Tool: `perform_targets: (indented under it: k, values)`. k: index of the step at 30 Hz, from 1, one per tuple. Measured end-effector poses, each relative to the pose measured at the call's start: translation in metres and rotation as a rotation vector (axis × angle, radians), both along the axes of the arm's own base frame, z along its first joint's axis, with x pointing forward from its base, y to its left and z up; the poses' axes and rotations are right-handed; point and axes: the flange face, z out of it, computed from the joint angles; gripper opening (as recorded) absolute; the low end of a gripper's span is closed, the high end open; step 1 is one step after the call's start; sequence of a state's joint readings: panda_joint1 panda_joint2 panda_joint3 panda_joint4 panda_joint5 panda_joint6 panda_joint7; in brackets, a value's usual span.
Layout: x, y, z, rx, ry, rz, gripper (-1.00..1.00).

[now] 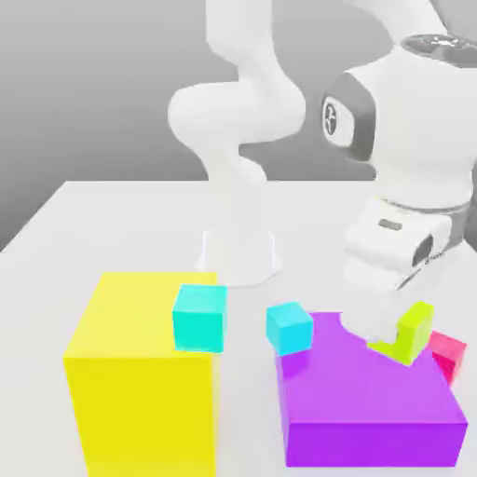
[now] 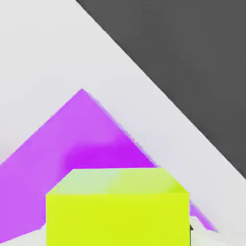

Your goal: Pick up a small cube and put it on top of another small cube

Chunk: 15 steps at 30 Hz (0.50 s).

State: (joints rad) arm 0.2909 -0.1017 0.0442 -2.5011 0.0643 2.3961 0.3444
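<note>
One lime cube (image 1: 410,333) clenched in claw (image 1: 396,343) above purple block (image 1: 373,401); off-center grip risks slipping before reaching a cyan cube (image 1: 290,327).

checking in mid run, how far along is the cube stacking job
Done: the pick looks made. The small lime-green cube sits at the fingers, which are shut on it, over the purple block; the hand view shows it close up above purple.
In hand: carrying it.
Left: setting it on another small cube, perhaps a cyan cube or the pink-red cube. Nothing is stacked yet.
</note>
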Motion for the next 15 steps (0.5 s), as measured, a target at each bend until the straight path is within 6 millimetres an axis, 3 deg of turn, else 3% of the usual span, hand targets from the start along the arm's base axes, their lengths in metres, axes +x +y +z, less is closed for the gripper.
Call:
perform_targets:
  k: [10,15]
  values:
    - [-0.091,-0.073,0.008,-0.030,-0.006,-0.304,-1.00]
    - [-0.097,-0.079,-0.041,-0.037,-0.008,-0.332,-1.00]
